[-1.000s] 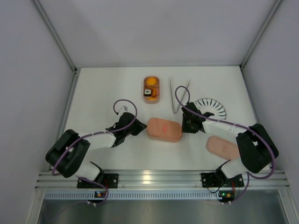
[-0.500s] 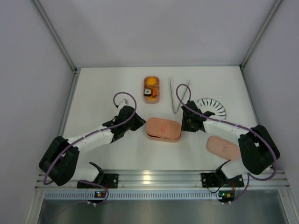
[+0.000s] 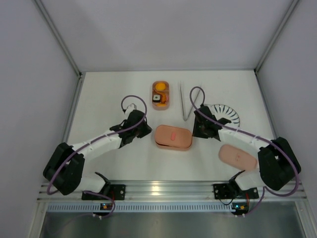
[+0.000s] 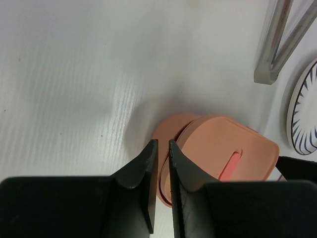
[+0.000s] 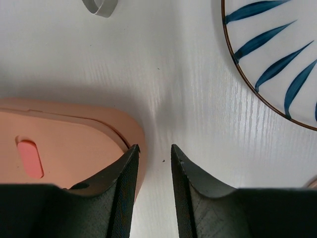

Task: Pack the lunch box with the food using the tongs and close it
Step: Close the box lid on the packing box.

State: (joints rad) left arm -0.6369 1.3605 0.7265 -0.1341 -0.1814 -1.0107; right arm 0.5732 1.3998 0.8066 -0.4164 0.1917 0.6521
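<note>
The salmon-pink lunch box (image 3: 173, 137) lies mid-table with its lid on, slightly askew over the tray (image 4: 228, 148). My left gripper (image 3: 145, 130) is at its left end, its jaws (image 4: 161, 142) only a narrow slit apart above the tray's rim, gripping nothing. At the box's right end my right gripper (image 3: 199, 130) is open (image 5: 155, 147), with its left finger over the box's end (image 5: 64, 144) and bare table between the fingers. A second pink tray (image 3: 160, 94) farther back holds an orange piece (image 3: 159, 87) and a sushi roll (image 3: 157, 98). The tongs (image 3: 187, 101) lie on the table.
A striped white plate (image 3: 225, 114) (image 5: 277, 54) sits just behind the right gripper. A loose pink lid (image 3: 237, 156) lies by the right arm near the front. The joined end of the tongs (image 4: 277, 44) lies just beyond the box. Walls enclose the table on three sides.
The left gripper has risen a little at the box's left end, its jaws parting slightly. The right gripper has edged a little farther back. The box has barely shifted.
</note>
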